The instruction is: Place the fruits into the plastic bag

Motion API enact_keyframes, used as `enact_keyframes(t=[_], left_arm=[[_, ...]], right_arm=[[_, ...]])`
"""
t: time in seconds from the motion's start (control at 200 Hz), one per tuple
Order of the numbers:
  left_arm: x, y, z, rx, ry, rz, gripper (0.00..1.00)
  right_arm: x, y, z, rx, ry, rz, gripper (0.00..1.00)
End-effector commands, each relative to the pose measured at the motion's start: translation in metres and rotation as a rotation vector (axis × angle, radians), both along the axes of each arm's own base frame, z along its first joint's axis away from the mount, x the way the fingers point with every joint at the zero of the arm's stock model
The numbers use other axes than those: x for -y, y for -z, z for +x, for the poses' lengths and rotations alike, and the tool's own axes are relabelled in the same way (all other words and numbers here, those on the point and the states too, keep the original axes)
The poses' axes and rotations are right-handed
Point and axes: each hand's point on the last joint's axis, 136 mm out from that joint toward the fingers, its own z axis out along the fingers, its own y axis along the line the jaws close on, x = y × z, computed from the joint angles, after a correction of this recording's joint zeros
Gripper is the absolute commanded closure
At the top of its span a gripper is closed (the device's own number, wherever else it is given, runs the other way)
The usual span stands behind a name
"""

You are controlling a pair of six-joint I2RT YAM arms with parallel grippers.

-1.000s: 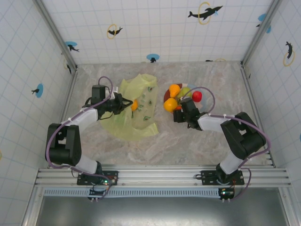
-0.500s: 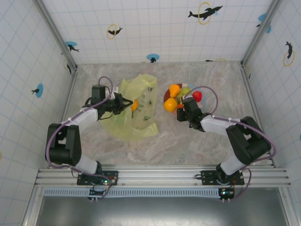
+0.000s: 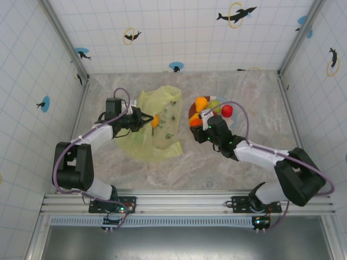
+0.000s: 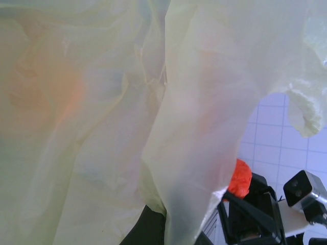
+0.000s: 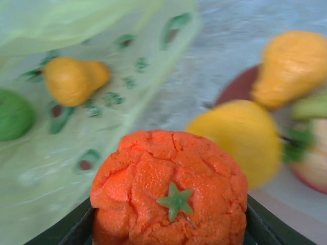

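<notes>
While the plastic bag lies spread on the table to the left of the plate, my left hand is clenched on its left edge, with an orange pear just past the fingertips. My right hand, at the plate's near edge, grips a rough orange fruit, jaws half apart around it. Other fruits lie just behind.

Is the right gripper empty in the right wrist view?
No, a rough orange fruit with a green star-shaped stem cap sits wedged between the fingers of the right gripper.
</notes>
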Motion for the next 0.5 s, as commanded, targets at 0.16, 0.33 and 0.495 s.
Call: enact_keyframes(t=[0.16,0.33,0.495], left_arm=[[0.006,-0.018,-0.006,0.059,0.055,-0.060,1.00],[0.013,-0.026,-0.010,0.071,0.081,-0.098,1.00],[0.030,-0.028,-0.017,0.082,0.119,-0.100,1.00]], right_arm=[[-0.099,-0.011,0.007,0.024,-0.343,0.067,0.42],[-0.138,0.016,-0.007,-0.063,-0.478,0.104,0.43],[-0.166,0.022,-0.023,-0.074,-0.533,0.169,0.43]])
